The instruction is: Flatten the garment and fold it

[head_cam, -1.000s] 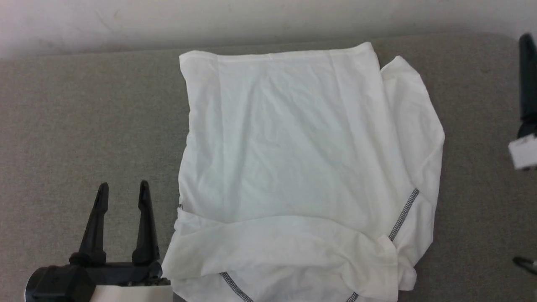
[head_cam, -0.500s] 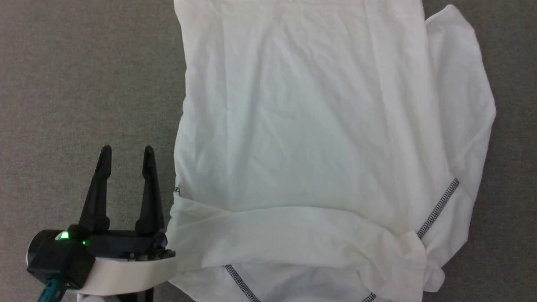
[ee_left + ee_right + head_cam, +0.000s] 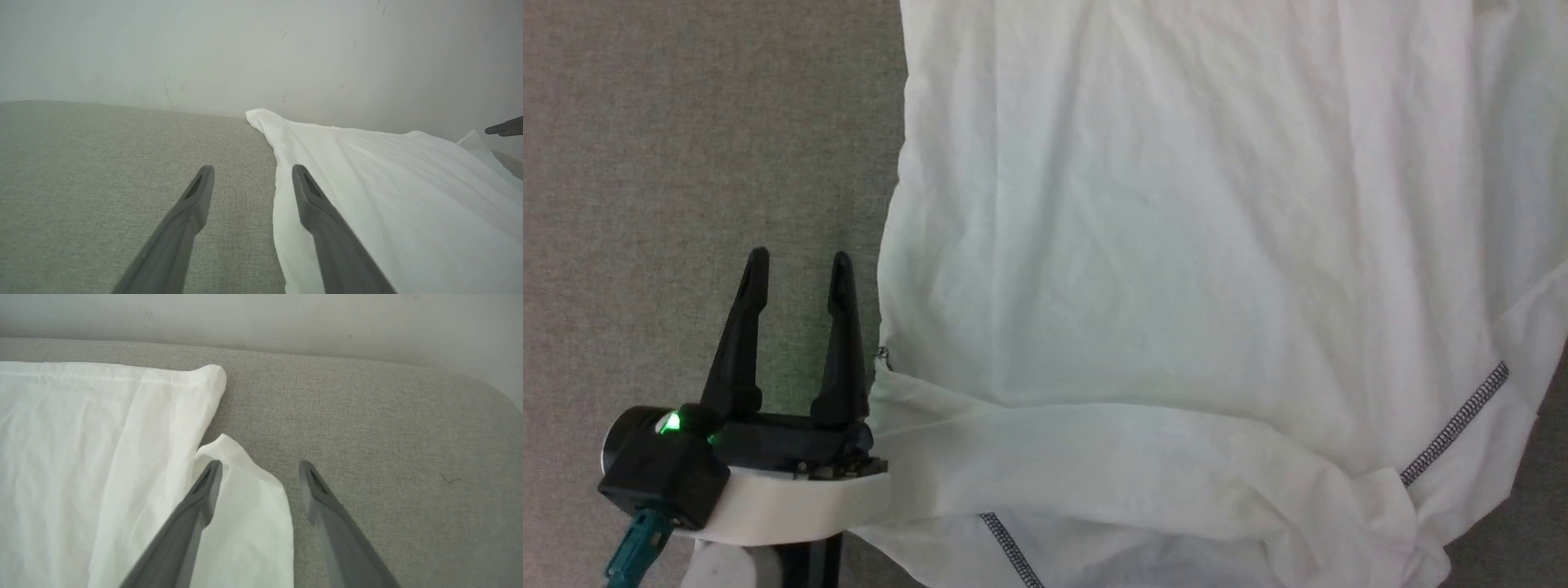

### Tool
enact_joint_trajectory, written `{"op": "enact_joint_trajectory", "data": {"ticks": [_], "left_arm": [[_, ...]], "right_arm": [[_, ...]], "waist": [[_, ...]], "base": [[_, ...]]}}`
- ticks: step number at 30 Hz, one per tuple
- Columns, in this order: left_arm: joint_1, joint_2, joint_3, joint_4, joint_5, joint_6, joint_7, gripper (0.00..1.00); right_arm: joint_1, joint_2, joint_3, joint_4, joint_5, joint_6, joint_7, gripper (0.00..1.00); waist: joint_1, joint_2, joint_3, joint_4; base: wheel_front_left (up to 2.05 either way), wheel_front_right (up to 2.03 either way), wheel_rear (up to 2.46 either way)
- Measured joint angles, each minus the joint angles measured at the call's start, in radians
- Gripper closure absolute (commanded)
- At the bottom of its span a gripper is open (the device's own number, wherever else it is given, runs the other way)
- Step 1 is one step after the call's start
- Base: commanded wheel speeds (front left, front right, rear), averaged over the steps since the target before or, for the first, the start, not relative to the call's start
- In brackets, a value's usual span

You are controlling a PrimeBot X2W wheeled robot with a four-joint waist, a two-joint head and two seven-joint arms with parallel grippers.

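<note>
Just right of spread left gripper (image 3: 800,256): white thin-fabric long-sleeved shirt (image 3: 1176,245), lengthwise fore-aft, hem farthest. Right gripper (image 3: 260,463) likewise spread.

The left gripper (image 3: 800,256) is seen as two long black fingers (image 3: 738,343), broad at the root and tapered to blunt tips, set into a black crossbar (image 3: 784,445) where small metal fittings are glimpsed. A boxy black housing (image 3: 658,482) is fixed at its side, and a green light (image 3: 670,423) is lit on it. A glossy white cuff (image 3: 792,506) is wrapped beneath, and a teal cable (image 3: 637,554) is plugged in below. On the right gripper (image 3: 260,464) the fingers are shown matte dark grey, each tip marked by a recessed slot.
</note>
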Motion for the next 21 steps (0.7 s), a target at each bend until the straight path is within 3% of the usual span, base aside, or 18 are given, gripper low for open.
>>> {"op": "enact_joint_trajectory", "data": {"ticks": [15, 16, 17, 18, 21], "left_arm": [[-0.044, -0.045, 0.005, 0.033, 0.009, -0.045, 0.000, 0.00], [-0.044, -0.048, 0.006, 0.035, 0.010, -0.050, 0.000, 0.00], [-0.045, -0.051, 0.008, 0.038, 0.010, -0.054, 0.000, 0.00], [-0.045, -0.055, 0.011, 0.040, 0.011, -0.057, 0.000, 0.00], [-0.047, -0.062, 0.020, 0.049, 0.016, -0.063, 0.000, 0.00]], "right_arm": [[-0.006, -0.023, 0.011, -0.020, -0.016, 0.000, 0.081, 0.00], [-0.006, -0.023, 0.009, -0.021, -0.017, 0.000, 0.084, 0.20], [-0.006, -0.023, 0.004, -0.021, -0.018, 0.000, 0.091, 0.62], [-0.006, -0.023, -0.001, -0.021, -0.022, 0.000, 0.093, 0.96], [-0.006, -0.020, -0.006, -0.029, -0.036, 0.000, 0.094, 1.00]], "waist": [[-0.0001, 0.0000, 0.069, 0.058], [-0.0001, 0.0000, 0.071, 0.061], [-0.0001, 0.0000, 0.073, 0.063], [-0.0001, 0.0000, 0.075, 0.065], [0.0000, 0.0000, 0.076, 0.066]], "base": [[0.00, 0.00, 0.00], [0.00, 0.00, 0.00], [0.00, 0.00, 0.00], [0.00, 0.00, 0.00], [0.00, 0.00, 0.00]]}}
